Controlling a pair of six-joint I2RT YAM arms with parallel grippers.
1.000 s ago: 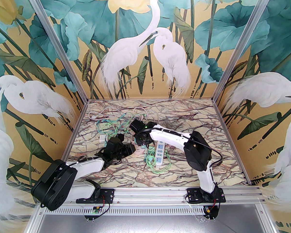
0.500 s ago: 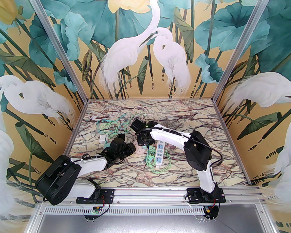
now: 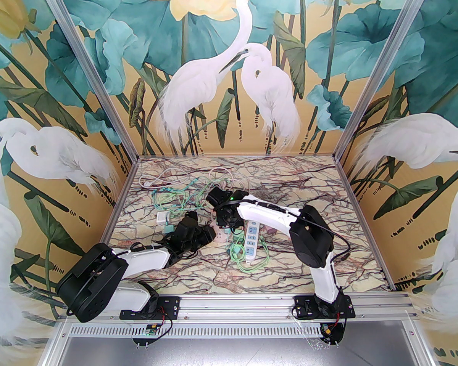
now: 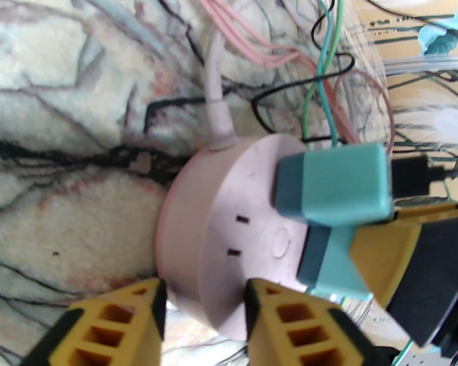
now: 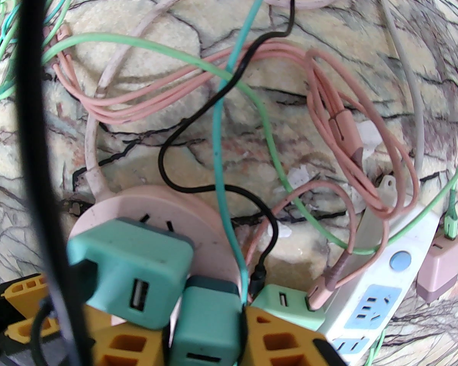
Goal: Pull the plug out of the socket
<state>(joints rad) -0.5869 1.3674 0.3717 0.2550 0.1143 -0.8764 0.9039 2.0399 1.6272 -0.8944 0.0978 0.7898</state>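
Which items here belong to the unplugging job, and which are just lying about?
In the job: pink round socket, teal plug between the right fingers, second teal plug, left fingers.
Lying about: white power strip, loose cables, pink adapter.

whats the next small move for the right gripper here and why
Probably close the right gripper firmly on the smaller teal plug before pulling. Its fingers flank that plug, which sits plugged into the pink socket, and the left gripper straddles the socket's rim as if to hold it down. Whether either grip is tight yet, I can't tell.
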